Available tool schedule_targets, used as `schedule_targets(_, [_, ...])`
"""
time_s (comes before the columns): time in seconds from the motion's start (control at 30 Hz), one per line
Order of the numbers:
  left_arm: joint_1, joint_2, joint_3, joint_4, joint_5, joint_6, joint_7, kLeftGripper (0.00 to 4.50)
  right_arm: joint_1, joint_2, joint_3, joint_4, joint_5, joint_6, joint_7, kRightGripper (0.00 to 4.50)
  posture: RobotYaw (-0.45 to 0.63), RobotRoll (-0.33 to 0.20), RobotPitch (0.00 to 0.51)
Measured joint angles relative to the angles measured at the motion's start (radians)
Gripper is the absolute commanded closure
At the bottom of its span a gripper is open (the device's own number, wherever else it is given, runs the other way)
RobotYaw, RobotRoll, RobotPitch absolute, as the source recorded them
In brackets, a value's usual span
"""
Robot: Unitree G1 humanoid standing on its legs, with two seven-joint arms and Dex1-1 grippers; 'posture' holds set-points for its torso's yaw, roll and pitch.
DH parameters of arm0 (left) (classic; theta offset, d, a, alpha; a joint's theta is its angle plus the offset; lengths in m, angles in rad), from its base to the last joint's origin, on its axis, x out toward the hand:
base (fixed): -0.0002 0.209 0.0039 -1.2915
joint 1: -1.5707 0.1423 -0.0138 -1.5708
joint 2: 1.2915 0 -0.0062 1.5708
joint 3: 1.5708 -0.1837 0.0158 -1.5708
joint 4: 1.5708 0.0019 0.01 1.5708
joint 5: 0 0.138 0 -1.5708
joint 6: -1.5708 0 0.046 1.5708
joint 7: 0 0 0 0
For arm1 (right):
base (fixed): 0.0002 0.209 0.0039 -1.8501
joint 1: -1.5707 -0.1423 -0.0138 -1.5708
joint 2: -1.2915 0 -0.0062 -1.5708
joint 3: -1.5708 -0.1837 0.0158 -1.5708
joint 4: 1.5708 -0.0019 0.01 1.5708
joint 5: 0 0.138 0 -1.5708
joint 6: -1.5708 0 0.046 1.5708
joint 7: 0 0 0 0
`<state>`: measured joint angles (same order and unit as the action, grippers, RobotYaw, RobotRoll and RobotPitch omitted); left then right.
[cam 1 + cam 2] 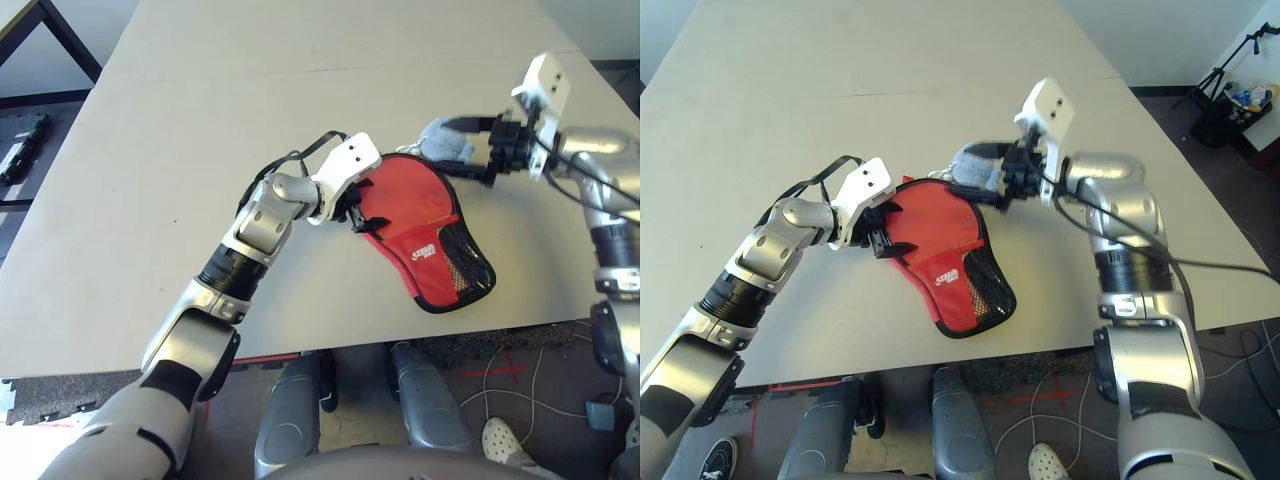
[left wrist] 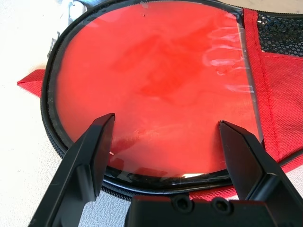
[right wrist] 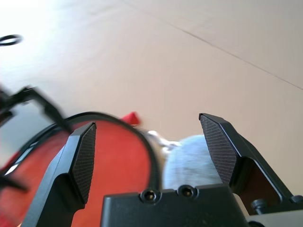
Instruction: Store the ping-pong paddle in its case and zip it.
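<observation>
Across the pale table [image 1: 200, 120] the case [image 1: 425, 235] is lying with the ping-pong paddle [image 2: 156, 90] inside, so you are working with both the left gripper [image 2: 165, 146] and right gripper [image 3: 151, 151] wide and empty, and closing the zip likely needs 1 pinning the rim.

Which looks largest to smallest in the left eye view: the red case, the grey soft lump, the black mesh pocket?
1. The red paddle-shaped fabric case, clearly the largest.
2. The black mesh pocket on the case's near end.
3. The grey soft rounded lump, partly hidden behind the right pincer, so its rank against the pocket is unsure.
</observation>
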<state>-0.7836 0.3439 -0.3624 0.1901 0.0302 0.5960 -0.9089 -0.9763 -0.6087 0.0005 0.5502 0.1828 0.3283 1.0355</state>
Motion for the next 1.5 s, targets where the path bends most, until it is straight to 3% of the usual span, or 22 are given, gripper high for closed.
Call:
schedule_targets(0.33, [0.024,0.009,0.000,-0.055,0.000,0.031,0.010,0.03,-0.119,0.052,-0.030,0.353,-0.044,-0.064,-0.226,0.00,-0.12,0.000,0.221])
schedule_targets(0.77, [0.023,0.017,-0.006,-0.063,0.000,0.040,0.010,0.03,-0.164,0.117,-0.043,0.579,-0.065,-0.073,-0.245,0.00,-0.11,0.000,0.225])
schedule_targets(1.07, [0.021,0.014,-0.011,-0.060,0.001,0.039,0.013,0.00,-0.169,0.106,-0.062,0.595,-0.065,-0.054,-0.222,2.78,-0.12,0.000,0.228])
schedule_targets(1.23, [0.017,0.004,-0.014,-0.053,0.001,0.035,0.014,0.00,-0.158,0.061,-0.062,0.560,-0.065,-0.024,-0.175,4.10,-0.13,0.000,0.229])
schedule_targets(1.3, [0.016,-0.004,-0.017,-0.049,0.001,0.031,0.014,0.00,-0.142,0.042,-0.060,0.533,-0.066,-0.005,-0.147,4.32,-0.14,0.000,0.229])
schedule_targets(1.5, [0.008,-0.009,-0.029,-0.032,0.001,0.022,0.011,0.00,-0.079,-0.021,-0.036,0.411,-0.071,0.067,-0.056,4.32,-0.15,0.000,0.228])
